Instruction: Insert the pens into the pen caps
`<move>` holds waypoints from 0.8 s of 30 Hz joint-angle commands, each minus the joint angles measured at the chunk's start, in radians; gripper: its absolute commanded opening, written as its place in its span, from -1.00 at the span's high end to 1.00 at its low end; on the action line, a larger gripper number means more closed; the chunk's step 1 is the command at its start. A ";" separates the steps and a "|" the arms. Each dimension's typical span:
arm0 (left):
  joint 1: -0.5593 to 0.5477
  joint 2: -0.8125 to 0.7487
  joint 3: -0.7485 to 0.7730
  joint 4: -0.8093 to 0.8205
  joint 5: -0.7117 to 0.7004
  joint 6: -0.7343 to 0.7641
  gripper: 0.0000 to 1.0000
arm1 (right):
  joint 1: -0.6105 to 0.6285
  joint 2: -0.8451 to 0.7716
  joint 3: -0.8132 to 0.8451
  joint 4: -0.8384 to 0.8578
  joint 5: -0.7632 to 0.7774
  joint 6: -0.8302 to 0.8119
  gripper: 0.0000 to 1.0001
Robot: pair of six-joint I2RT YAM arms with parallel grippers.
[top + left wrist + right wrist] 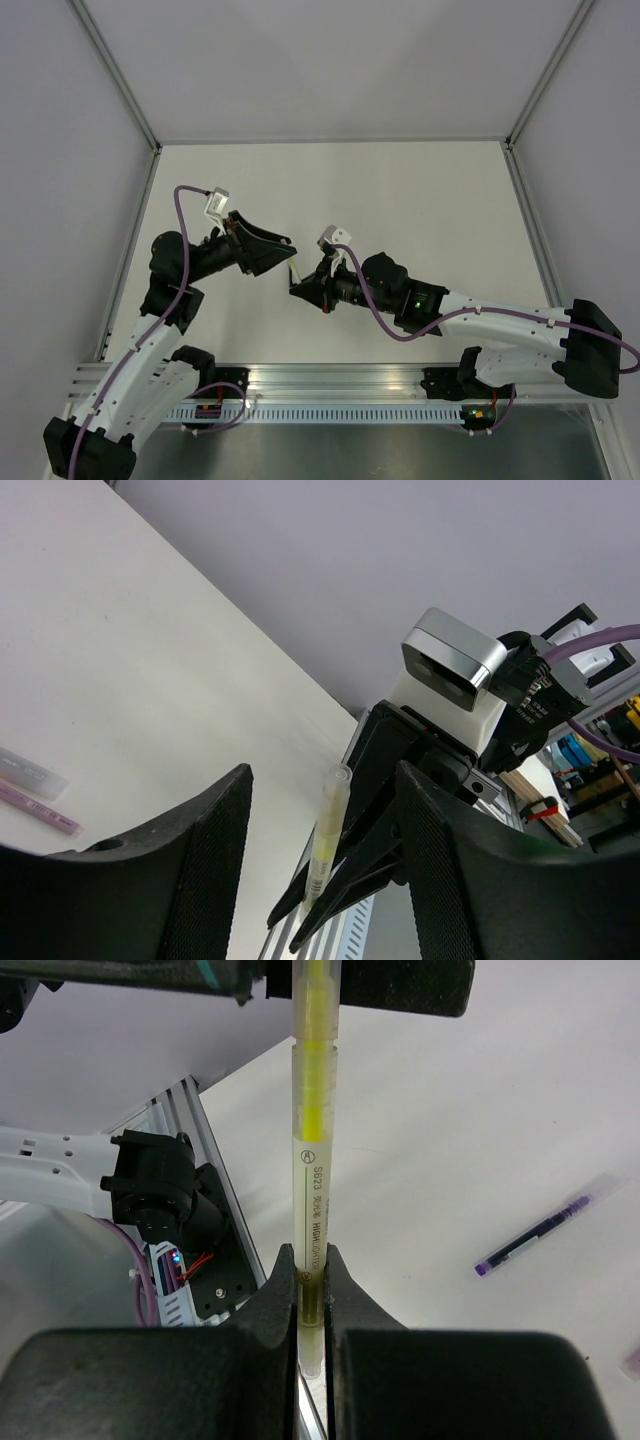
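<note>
My right gripper [307, 1255] is shut on the lower end of a pale yellow highlighter pen [310, 1160] and holds it up off the white table [420, 200]. The pen's far end reaches between the fingers [200, 860] of my left gripper [325, 770], which is open, with a gap on each side of the pen [330, 830]. That end looks like a translucent tube; I cannot tell whether it is a cap. In the top view the two grippers [288, 252] [295, 290] meet at mid-table with the pen [296, 272] between them.
In the right wrist view a purple pen [540, 1235] lies on the table to the right of the held pen. In the left wrist view a purple pen [40, 810] lies beside a clear tube [30, 772]. The slotted metal rail [330, 385] runs along the near edge.
</note>
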 commanded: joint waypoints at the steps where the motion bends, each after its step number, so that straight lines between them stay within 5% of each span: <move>1: -0.004 -0.016 0.043 0.001 -0.023 -0.011 -0.26 | 0.007 -0.020 -0.006 0.015 -0.020 0.012 1.00; 5: -0.002 -0.019 0.036 -0.004 -0.020 -0.004 0.08 | 0.005 -0.020 -0.006 0.015 -0.019 0.012 1.00; 8: -0.002 -0.021 0.016 0.010 -0.008 -0.007 0.52 | 0.005 -0.017 0.002 0.012 -0.019 0.012 1.00; 14: -0.002 -0.030 -0.049 0.039 0.020 -0.012 0.95 | 0.005 -0.014 0.046 -0.015 0.014 -0.001 1.00; 24: -0.002 -0.042 -0.190 0.162 0.017 -0.107 0.95 | -0.056 0.036 0.209 -0.110 0.135 -0.044 1.00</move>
